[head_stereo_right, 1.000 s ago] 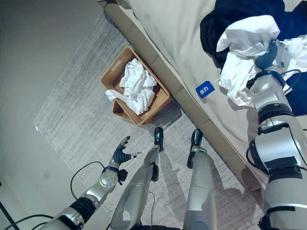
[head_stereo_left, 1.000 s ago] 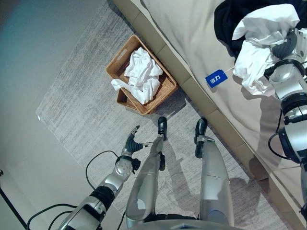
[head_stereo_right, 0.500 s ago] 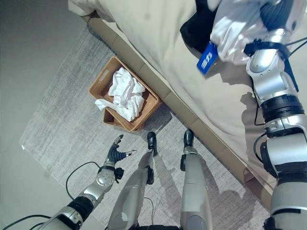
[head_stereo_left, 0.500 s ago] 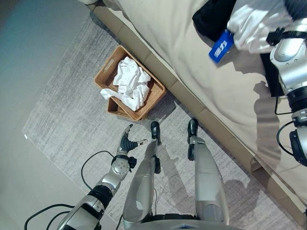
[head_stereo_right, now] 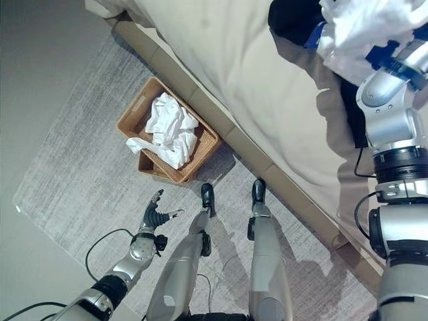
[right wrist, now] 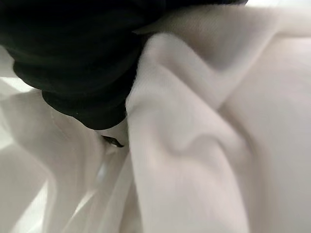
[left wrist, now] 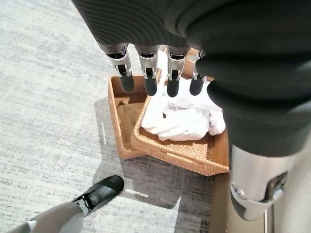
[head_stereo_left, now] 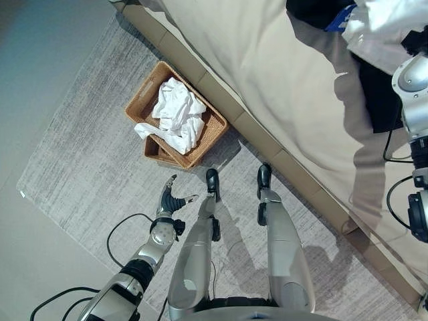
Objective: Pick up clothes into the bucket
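Observation:
A wicker basket [head_stereo_left: 143,101] stands on the rug beside the bed, with white clothes [head_stereo_left: 175,115] piled in it. My left hand [head_stereo_left: 170,198] hangs low over the rug just short of the basket, open and holding nothing. In the left wrist view its straight fingers [left wrist: 148,73] point at the basket [left wrist: 127,141] and the white clothes [left wrist: 182,114]. At the far right my right hand [head_stereo_left: 416,41] is up over the bed, wrapped in a white garment [head_stereo_right: 361,27] with a blue tag [head_stereo_right: 313,37]. White cloth [right wrist: 204,145] bunches all round that hand.
The beige bed [head_stereo_left: 267,60] runs diagonally across the right side, its base edge close behind the basket. A dark garment [head_stereo_left: 378,93] lies on the bed under the raised arm. A grey rug [head_stereo_left: 80,154] covers the floor to the left.
The camera has shifted. My right arm has lifted the white garment and its blue tag higher off the bed. The left hand has stayed low by the basket.

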You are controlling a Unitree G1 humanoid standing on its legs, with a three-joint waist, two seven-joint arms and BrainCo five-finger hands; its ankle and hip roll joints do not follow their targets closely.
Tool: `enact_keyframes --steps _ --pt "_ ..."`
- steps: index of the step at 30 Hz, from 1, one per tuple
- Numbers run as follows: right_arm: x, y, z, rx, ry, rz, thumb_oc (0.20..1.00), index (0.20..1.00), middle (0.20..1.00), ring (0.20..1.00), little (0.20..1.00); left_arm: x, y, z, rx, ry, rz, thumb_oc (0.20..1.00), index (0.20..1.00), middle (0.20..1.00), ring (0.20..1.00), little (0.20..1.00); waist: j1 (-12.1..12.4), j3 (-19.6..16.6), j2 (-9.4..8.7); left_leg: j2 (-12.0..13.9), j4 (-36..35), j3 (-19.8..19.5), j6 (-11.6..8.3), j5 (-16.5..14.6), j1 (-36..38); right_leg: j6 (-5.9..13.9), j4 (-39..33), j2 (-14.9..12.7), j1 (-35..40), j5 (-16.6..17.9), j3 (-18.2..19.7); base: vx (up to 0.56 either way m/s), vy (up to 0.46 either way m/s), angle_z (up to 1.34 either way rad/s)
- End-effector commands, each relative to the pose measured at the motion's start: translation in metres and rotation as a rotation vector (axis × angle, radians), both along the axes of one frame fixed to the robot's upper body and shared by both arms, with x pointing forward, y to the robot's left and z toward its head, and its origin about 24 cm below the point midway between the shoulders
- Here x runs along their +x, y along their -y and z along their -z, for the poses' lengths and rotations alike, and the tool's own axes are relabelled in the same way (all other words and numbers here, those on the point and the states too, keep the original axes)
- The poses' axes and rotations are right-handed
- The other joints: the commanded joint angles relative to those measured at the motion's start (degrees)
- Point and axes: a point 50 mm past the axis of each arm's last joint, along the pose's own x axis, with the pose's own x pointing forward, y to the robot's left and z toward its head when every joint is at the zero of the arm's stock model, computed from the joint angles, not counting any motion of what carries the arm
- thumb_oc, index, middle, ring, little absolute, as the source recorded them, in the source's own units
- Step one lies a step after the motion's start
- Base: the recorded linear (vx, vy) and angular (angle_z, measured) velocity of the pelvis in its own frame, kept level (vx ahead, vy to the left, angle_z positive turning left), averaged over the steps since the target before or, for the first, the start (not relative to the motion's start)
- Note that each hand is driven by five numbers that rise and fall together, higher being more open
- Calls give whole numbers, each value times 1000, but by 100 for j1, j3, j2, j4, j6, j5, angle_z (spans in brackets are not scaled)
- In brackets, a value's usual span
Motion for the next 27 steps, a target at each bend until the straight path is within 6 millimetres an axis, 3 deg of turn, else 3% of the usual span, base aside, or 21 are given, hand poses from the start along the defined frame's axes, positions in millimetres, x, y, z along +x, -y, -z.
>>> enact_keyframes --steps 1,3,4,5,11,27 --pt "2 0 -16 -42 -54 -34 1000 1000 1000 1000 1000 -3 -18 0 57 14 -37 1000 1000 1000 1000 1000 69 -45 -376 -80 402 -243 71 -496 156 347 -315 -190 458 153 47 0 0 0" --pt "12 2 -1 -14 -141 -68 1000 1000 1000 1000 1000 -4 -16 1 46 11 -37 1000 1000 1000 1000 1000 73 -45 -381 -81 387 -250 68 -479 144 339 -330 -188 451 165 31 0 0 0" --pt "20 2 9 -21 -241 -97 479 479 479 479 479 -4 -17 1 43 7 -36 1000 1000 1000 1000 1000 68 -45 -386 -77 376 -255 66 -433 99 333 -357 -186 426 212 32 0 0 0" --pt "23 6 17 36 -254 -114 200 200 200 200 200 -4 -15 2 38 1 -31 1000 1000 1000 1000 1000 69 -45 -391 -78 371 -264 68 -460 132 331 -337 -189 453 171 23 0 0 0" --pt "35 -1 36 21 -363 -155 200 200 200 200 200 -10 -16 9 35 -34 -39 1000 1000 1000 1000 1000 71 -45 -391 -75 364 -265 73 -451 168 317 -341 -184 475 178 6 6 -1 0" --pt "29 2 31 -1 -360 -183 200 200 200 200 200 -7 -16 8 38 -44 -20 1000 1000 1000 1000 1000 33 -45 -537 -79 386 -302 80 -477 386 328 -413 -190 742 246 14 0 0 0"
